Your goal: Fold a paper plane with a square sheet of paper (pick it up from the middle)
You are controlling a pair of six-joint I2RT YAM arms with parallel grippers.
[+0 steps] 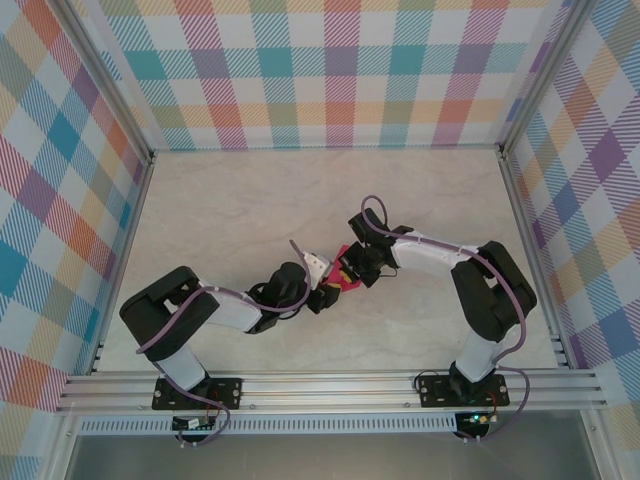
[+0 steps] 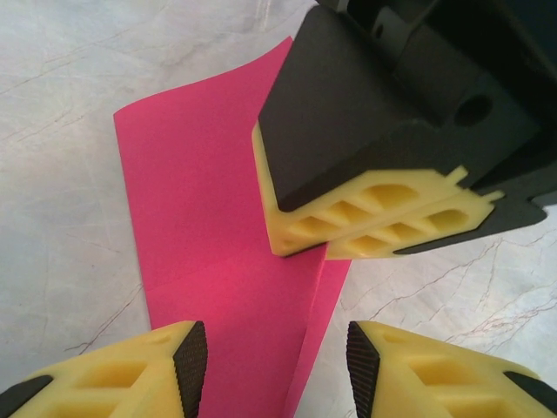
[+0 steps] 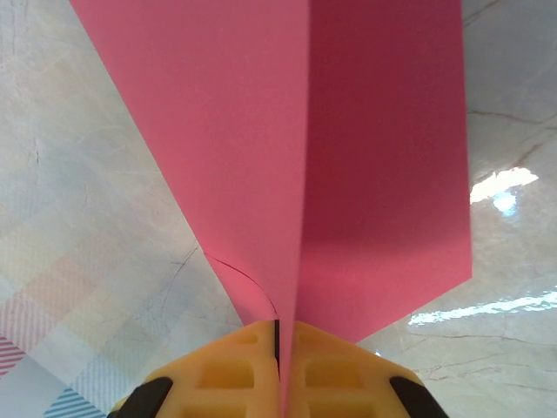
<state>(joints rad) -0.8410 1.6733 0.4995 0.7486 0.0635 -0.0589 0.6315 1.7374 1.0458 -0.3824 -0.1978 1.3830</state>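
The magenta-pink sheet of paper [image 1: 346, 268] is folded along a centre crease and held off the table between the two arms. My right gripper [image 3: 280, 335] is shut on its narrow end, and the two layers fan out beyond the jaws [image 3: 348, 131]. In the left wrist view the paper [image 2: 209, 218] hangs below the right gripper's yellow fingers [image 2: 374, 213]. My left gripper [image 2: 277, 366] is open, its jaws standing either side of the paper's near edge with a gap at the right pad. From above, the left gripper [image 1: 325, 287] sits just left of the right gripper [image 1: 357, 268].
The marble table top [image 1: 230, 200] lies all around the arms. Checked walls [image 1: 330, 70] close in the back and both sides, with metal rails [image 1: 330, 385] along the near edge.
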